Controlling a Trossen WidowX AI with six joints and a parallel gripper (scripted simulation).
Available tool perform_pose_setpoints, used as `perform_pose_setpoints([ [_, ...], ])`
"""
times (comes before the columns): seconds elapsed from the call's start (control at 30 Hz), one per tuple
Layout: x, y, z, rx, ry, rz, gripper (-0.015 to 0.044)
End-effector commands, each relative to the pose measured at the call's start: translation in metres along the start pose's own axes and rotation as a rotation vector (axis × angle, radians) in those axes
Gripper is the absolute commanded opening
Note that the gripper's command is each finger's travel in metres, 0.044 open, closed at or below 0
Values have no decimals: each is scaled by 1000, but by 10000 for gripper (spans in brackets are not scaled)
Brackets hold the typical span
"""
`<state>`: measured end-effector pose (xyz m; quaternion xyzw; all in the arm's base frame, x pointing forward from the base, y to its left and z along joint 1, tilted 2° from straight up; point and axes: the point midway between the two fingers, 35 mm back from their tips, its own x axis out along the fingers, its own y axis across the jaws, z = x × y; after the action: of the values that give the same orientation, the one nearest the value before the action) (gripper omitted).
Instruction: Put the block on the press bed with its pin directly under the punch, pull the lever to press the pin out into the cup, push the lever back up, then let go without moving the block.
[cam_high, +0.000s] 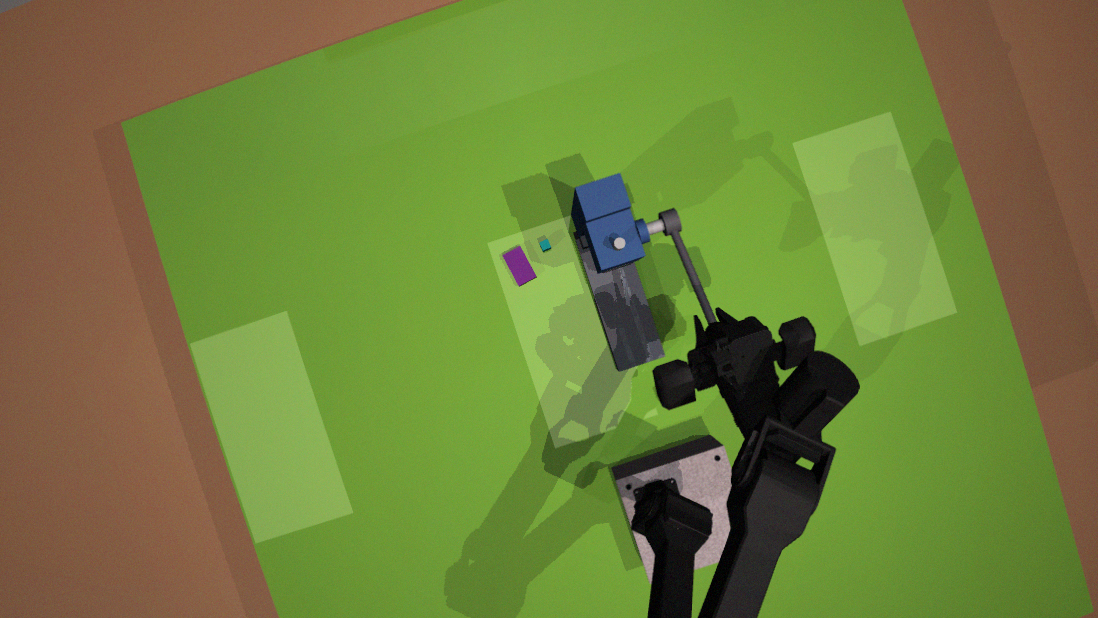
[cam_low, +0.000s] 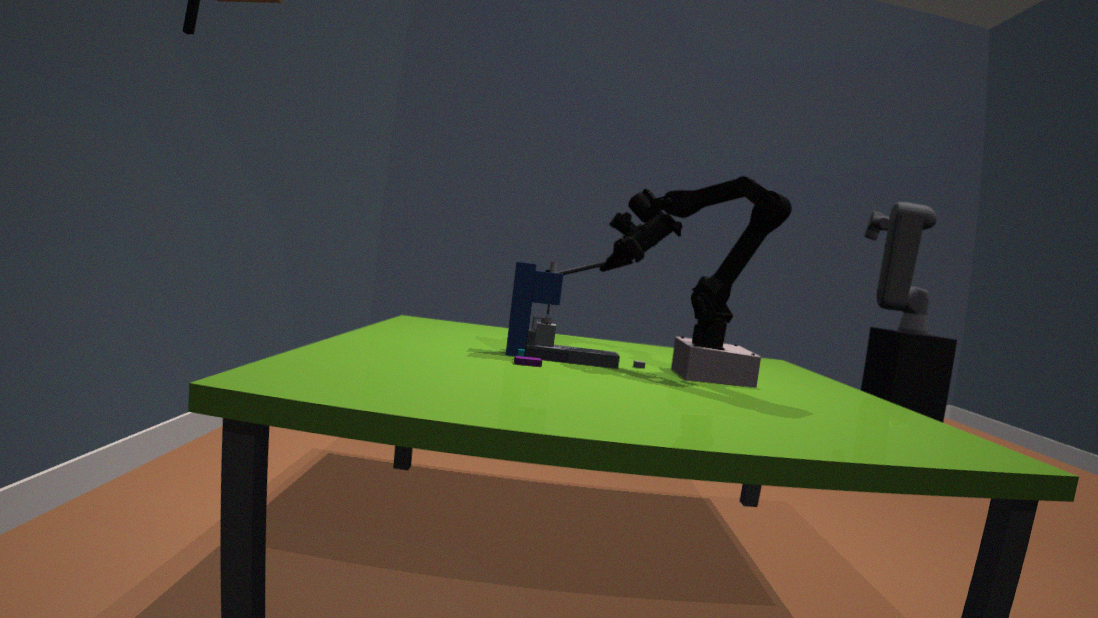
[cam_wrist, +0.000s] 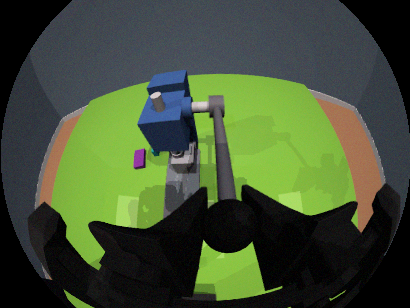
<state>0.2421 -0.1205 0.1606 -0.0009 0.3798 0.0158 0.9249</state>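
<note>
- We see one gripper (cam_high: 709, 317) (cam_low: 605, 267) (cam_wrist: 224, 191) clamped on one lever (cam_high: 693, 274) (cam_low: 581, 268) (cam_wrist: 224, 155).
- We find one gray block (cam_low: 544, 333) (cam_wrist: 183, 160) beneath one blue press head (cam_high: 614, 239) (cam_low: 547, 287) (cam_wrist: 164, 124).
- We count two loose pieces beside the press: one purple slab (cam_high: 519, 265) (cam_low: 527, 360) (cam_wrist: 140, 159), one teal cube (cam_high: 544, 244) (cam_low: 520, 351) (cam_wrist: 156, 154).

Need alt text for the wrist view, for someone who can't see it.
Black gripper shut on the lever of a blue press. A pale block sits on the dark press bed; a purple block lies left of the press on the green table.
</note>
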Motion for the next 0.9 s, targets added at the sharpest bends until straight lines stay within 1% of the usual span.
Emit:
perform_pose_setpoints([
  [0.0, 6, 0, -12, 11, 24, -1, 0],
  [0.87, 13, 0, -23, 11, 25, -1, 0],
])
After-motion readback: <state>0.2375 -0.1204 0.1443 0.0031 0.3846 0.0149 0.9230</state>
